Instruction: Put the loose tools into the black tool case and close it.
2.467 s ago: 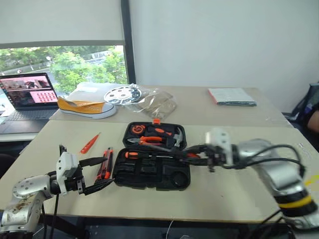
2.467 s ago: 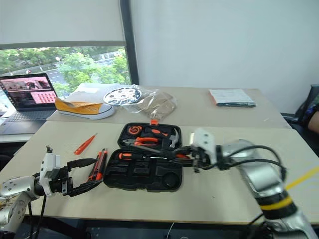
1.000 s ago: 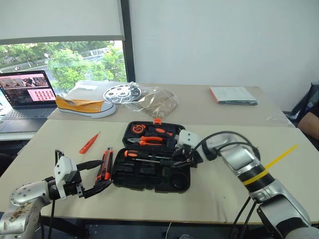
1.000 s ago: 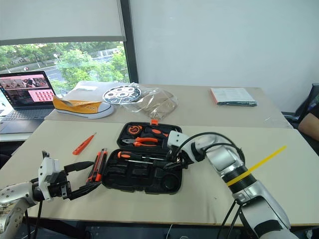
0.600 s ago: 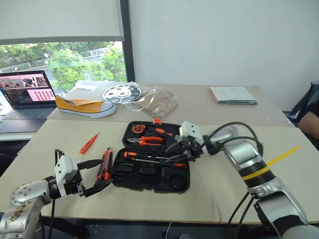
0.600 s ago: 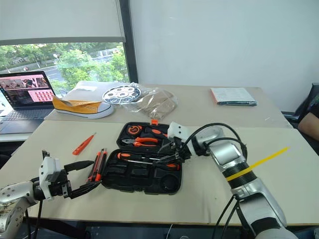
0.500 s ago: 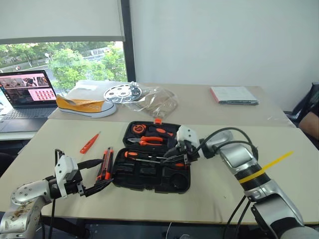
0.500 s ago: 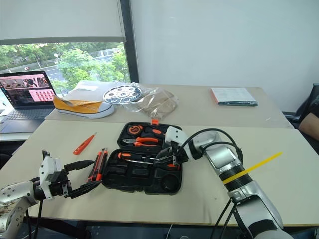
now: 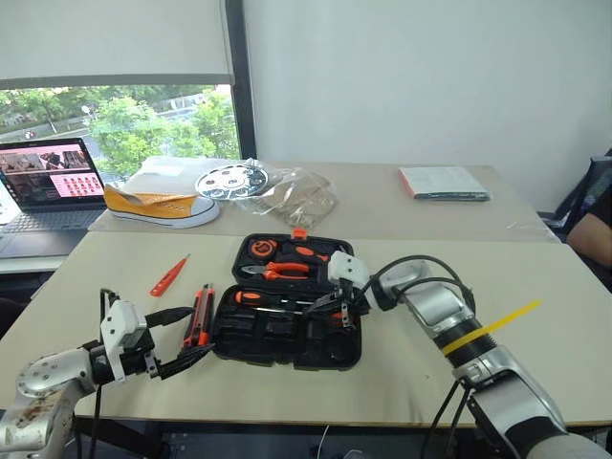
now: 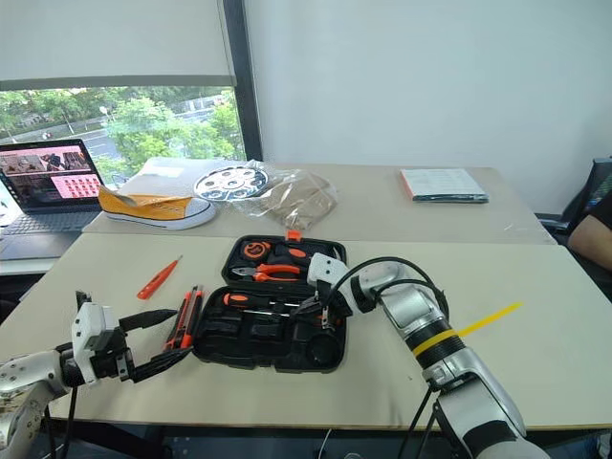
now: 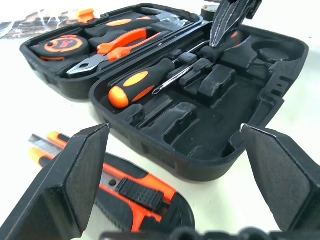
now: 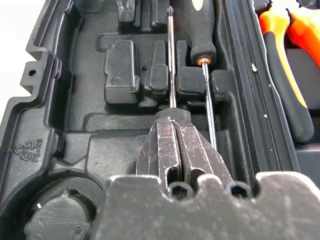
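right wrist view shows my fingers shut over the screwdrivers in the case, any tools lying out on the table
observer: yes, the utility knife lies on the table, just left of the black tool case.
operator: anything else out there
observer: the slim tester screwdriver lies farther left, apart from the knife.
operator: and where's the left gripper
observer: the left gripper is open near the case's front left corner, beside the knife, holding nothing.
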Controlling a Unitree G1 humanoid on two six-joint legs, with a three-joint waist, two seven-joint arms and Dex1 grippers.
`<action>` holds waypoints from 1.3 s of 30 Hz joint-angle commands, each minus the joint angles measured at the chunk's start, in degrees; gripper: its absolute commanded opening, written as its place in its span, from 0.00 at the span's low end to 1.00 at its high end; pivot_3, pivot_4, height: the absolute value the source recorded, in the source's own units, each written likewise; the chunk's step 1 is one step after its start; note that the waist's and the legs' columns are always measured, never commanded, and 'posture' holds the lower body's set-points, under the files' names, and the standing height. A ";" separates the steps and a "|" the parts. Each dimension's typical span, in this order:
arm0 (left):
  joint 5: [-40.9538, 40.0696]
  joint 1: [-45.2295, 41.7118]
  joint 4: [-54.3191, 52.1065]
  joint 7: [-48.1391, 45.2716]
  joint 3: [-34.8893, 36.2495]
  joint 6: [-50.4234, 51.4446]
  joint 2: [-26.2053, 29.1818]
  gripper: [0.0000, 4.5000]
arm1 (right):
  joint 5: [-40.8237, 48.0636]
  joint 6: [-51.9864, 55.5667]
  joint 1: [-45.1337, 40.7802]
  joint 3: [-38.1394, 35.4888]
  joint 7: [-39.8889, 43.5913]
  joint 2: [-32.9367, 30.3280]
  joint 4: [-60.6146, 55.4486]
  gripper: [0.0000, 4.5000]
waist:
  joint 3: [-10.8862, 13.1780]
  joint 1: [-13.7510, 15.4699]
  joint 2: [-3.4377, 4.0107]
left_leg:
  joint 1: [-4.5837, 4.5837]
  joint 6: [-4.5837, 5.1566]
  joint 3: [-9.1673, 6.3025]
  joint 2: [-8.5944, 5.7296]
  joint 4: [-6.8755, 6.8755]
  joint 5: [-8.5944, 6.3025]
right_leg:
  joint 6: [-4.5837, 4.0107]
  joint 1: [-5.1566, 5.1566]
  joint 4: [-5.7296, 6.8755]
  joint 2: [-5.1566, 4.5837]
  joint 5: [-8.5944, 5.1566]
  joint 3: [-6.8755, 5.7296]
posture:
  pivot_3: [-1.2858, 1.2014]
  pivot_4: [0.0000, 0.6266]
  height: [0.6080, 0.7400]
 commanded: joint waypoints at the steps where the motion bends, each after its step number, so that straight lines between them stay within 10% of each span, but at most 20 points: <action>1: 0.18 2.00 -1.35 1.44 2.91 -1.24 0.11 1.00 | -1.43 1.78 0.73 2.24 -0.77 1.73 -0.80 0.01 | -0.01 -0.47 -0.01 | 0.03 -0.03 0.01 0.06 0.00 0.01 | -0.03 0.00 0.00 -0.02 0.02 0.03 | 0.52 0.24 1.00; 5: -0.70 4.59 -0.18 4.03 7.09 -2.12 -0.87 1.00 | 4.84 -2.43 3.34 -5.12 -0.33 1.34 -6.76 0.01 | 0.00 -0.69 -0.01 | 0.03 -0.19 0.01 0.25 -0.02 0.10 | -0.19 -0.02 -0.01 0.01 0.09 0.02 | 0.52 0.24 1.00; 19: -2.49 10.72 13.94 13.15 22.19 0.51 -2.15 1.00 | 21.91 -24.08 34.33 -31.36 -2.02 -4.80 -22.50 0.99 | 0.04 1.21 0.00 | -0.16 -0.13 0.01 0.34 -0.18 0.02 | -0.28 -0.07 -0.32 0.06 0.02 -0.18 | 0.52 0.24 1.00; 28: 1.75 -9.18 16.00 25.20 11.82 17.70 2.54 1.00 | 28.24 -18.94 37.80 -33.70 -10.18 -3.11 -30.52 0.99 | 0.04 2.06 -0.10 | -0.08 -0.34 -0.09 0.38 -0.14 0.22 | -0.45 -0.01 -0.17 0.14 0.23 -0.13 | 0.52 0.24 1.00; 39: 16.77 -46.40 47.05 23.87 -9.97 24.87 3.68 1.00 | 28.13 -16.59 38.89 -33.54 -15.27 -4.65 -35.62 0.99 | 0.07 1.23 -0.22 | -0.20 -0.38 -0.05 0.00 -0.16 0.31 | -0.35 -0.09 -0.23 0.61 0.23 -0.05 | 0.52 0.24 1.00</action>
